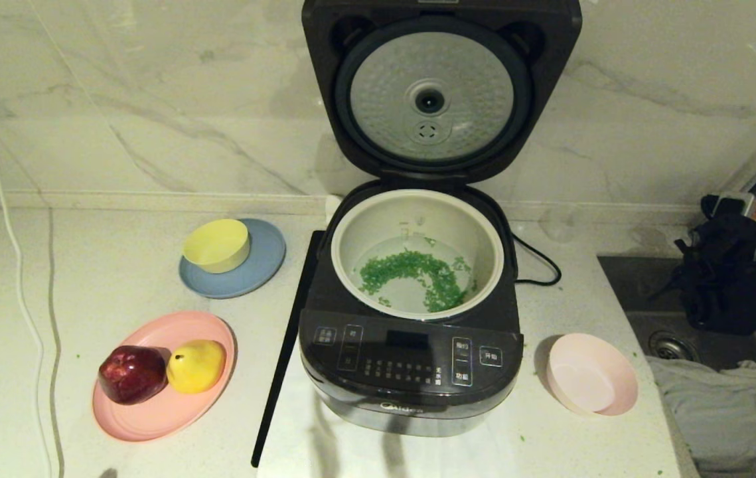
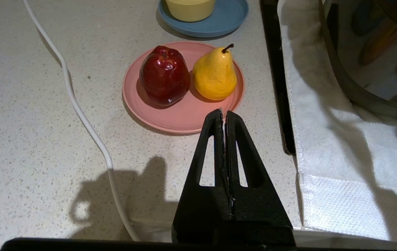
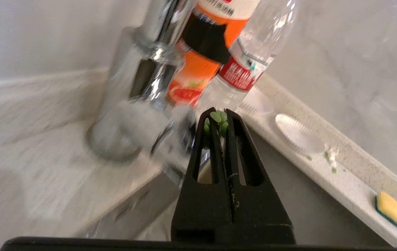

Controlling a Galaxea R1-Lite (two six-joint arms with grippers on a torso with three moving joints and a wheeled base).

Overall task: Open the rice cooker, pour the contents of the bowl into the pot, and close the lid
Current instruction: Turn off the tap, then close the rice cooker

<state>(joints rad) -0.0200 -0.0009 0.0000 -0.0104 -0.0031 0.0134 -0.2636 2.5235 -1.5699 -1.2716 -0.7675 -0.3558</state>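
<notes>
A dark cooker (image 1: 411, 358) stands in the middle of a pale speckled counter (image 1: 119, 279), on a white cloth (image 2: 327, 146). Its lid (image 1: 441, 93) is swung fully up against the marble wall, the dimpled silver disc facing forward. The off-white pot (image 1: 417, 252) sits in the cooker body, and chopped green bits (image 1: 417, 272) lie in a curved heap on its floor.

The pink bowl (image 1: 591, 374) rests on the counter just right of the cooker, apart from it, tipped slightly so that its pale inside shows — nothing visible in it. A few green specks are scattered on the counter nearby.

Left of the cooker, a yellow bowl (image 1: 216, 245) sits on a blue plate (image 1: 255, 269). Nearer the front, a pink plate (image 1: 152, 411) carries a red apple (image 1: 132, 374) and a yellow pear (image 1: 196, 365) side by side, touching. A white cable (image 1: 19, 279) runs down the far left of the counter.

The left gripper (image 2: 223, 115) hangs low over the counter in front of the pink plate, its jaws pressed together and holding nothing.

The right gripper (image 3: 221, 115) is off to the right over the sink area, near a chrome tap (image 3: 142, 80) and two bottles (image 3: 219, 52). Its jaws are pressed together too, with a few green bits stuck at the tips. In the head view its arm shows only as a dark mass (image 1: 726, 265) by the sink (image 1: 683, 338).
</notes>
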